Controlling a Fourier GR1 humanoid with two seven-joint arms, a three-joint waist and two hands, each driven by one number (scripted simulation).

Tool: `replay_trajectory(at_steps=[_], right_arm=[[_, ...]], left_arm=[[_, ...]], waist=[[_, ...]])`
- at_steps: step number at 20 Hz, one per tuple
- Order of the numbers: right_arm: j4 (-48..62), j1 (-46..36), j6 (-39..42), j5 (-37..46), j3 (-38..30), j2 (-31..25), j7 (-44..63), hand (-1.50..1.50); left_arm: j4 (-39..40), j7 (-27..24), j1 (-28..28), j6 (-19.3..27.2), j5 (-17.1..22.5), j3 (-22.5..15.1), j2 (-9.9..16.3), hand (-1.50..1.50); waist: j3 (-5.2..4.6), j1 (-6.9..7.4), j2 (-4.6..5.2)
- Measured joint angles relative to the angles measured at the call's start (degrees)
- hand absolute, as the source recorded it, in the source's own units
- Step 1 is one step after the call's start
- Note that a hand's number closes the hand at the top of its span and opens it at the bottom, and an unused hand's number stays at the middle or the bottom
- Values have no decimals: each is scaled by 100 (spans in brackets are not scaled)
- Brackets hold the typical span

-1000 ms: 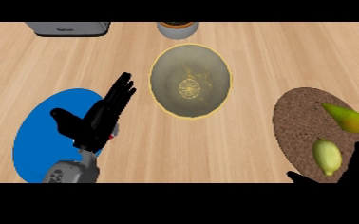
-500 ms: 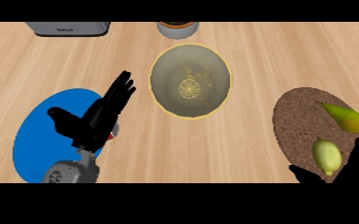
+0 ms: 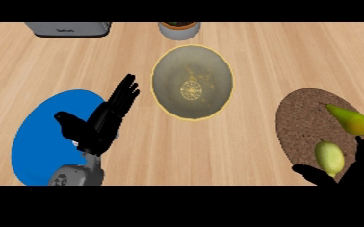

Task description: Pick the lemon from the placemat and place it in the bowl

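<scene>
The robot is sitting at the very start of the task, in the approach to the lemon (image 3: 329, 157), which is lying untouched on the brown placemat (image 3: 302, 120), well to the right of the bowl (image 3: 192, 82) and on the near half of the mat. A longer green-yellow fruit (image 3: 346, 118), pear-like in shape, is lying on the same mat just beyond the lemon.

The right robot hand (image 3: 318, 175) is showing only as a dark shape at the bottom edge of the view, just on the near side of the lemon and right of the bowl. It is not wrapping the fruit, and whether it is touching it cannot be told; too little of this hand is showing to say how it is set.

The left robot hand (image 3: 99, 122) is resting to the left of the bowl, partly over the blue mat (image 3: 39, 134), with its fingers straight and spread and its thumb out to the side. It is holding nothing.

The next move, as I judge it, is calling for the right hand to come over the lemon, close round it without disturbing the neighbouring fruit, lift, and carry it left across the surface (image 3: 263, 62) to the bowl.
</scene>
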Motion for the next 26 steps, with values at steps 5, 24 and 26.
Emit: replay_trajectory(at_steps=[5,24,26], right_arm=[[256,-171,-182,26,-10,-119,-352,150],[240,-251,427,2219,1217,-131,243,150],[214,-213,959,2595,1702,-236,256,150]], left_arm=[[52,15,-61,-71,14,97,3,0],[-14,138,-165,-268,-20,76,-77,0],[-15,146,-236,-328,-23,-7,-101,0]], waist=[[-3,0,-2],[-185,236,32],[-263,412,73]])
